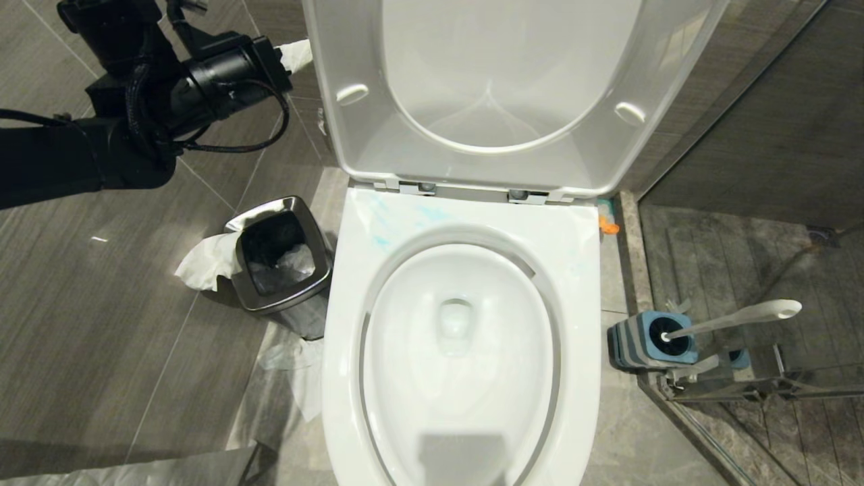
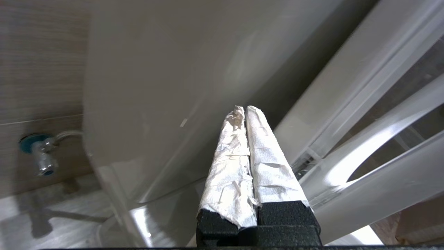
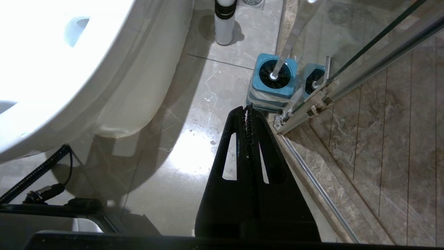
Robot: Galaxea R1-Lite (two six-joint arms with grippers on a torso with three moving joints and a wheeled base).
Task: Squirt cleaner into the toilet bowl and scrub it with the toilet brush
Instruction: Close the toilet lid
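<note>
Left pincer (image 2: 245, 110) beside toilet lid (image 2: 166, 69)

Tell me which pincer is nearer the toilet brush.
Right. The right pincer hangs shut just short of the toilet brush, which stands in its blue holder. The left pincer, shut and paper-wrapped, is up beside the raised lid, across the toilet bowl.

Left tool (image 2: 245, 110) raised, fingers together; right tool (image 3: 248, 110) low, apparently shut.
</note>
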